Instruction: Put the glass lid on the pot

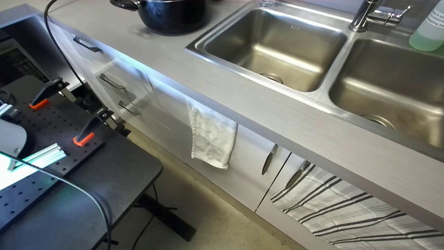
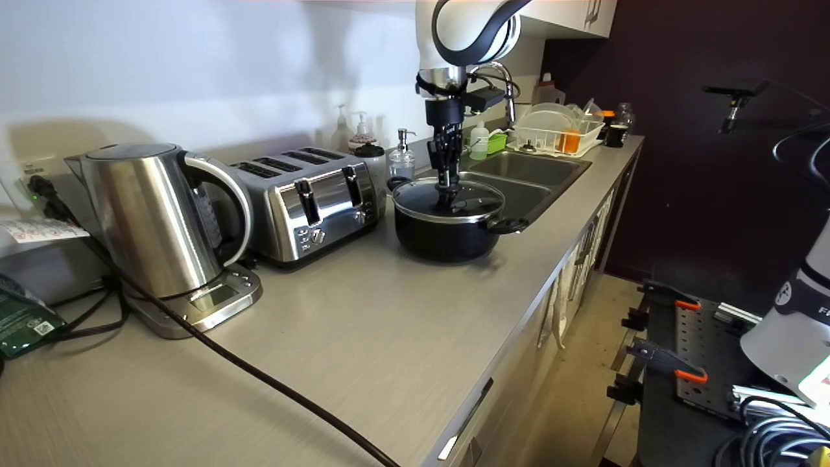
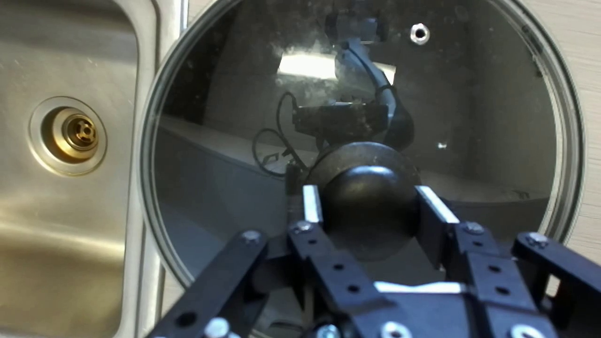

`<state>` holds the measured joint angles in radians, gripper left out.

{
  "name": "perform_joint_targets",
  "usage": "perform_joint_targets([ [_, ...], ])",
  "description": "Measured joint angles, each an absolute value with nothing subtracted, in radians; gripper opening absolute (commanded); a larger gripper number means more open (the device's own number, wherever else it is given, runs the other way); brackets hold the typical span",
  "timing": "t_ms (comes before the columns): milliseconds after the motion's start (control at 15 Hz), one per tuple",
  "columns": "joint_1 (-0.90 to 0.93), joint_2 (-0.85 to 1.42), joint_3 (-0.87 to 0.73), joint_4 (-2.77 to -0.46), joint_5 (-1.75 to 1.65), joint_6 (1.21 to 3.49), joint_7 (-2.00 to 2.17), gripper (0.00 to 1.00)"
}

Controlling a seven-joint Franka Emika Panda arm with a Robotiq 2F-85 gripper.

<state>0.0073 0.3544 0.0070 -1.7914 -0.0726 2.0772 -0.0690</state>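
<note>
The pot (image 2: pixel 446 239) is black and stands on the counter beside the sink; its lower part shows in an exterior view (image 1: pixel 173 15). The glass lid (image 2: pixel 476 198) lies on the pot's rim and looks level. In the wrist view the lid (image 3: pixel 225 141) fills the middle, with its silvery rim, small vent ring and black round knob. My gripper (image 3: pixel 370 206) has its fingers on both sides of the knob, pads against it. In an exterior view the gripper (image 2: pixel 447 181) points straight down at the knob. The pot is hidden under the lid in the wrist view.
The steel sink (image 1: pixel 270 52) is right beside the pot. A toaster (image 2: pixel 311 201), a kettle (image 2: pixel 149 220) and a soap dispenser (image 2: pixel 402 159) stand along the wall. A black cable (image 2: pixel 259 383) crosses the counter. A dish rack (image 2: pixel 551 136) stands beyond the sink.
</note>
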Motion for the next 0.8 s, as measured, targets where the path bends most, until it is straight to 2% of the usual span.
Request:
perform_joint_targets([
  [800,0.004,0.378,-0.002,-1.761,-0.073,2.077,-0.049,0.25],
])
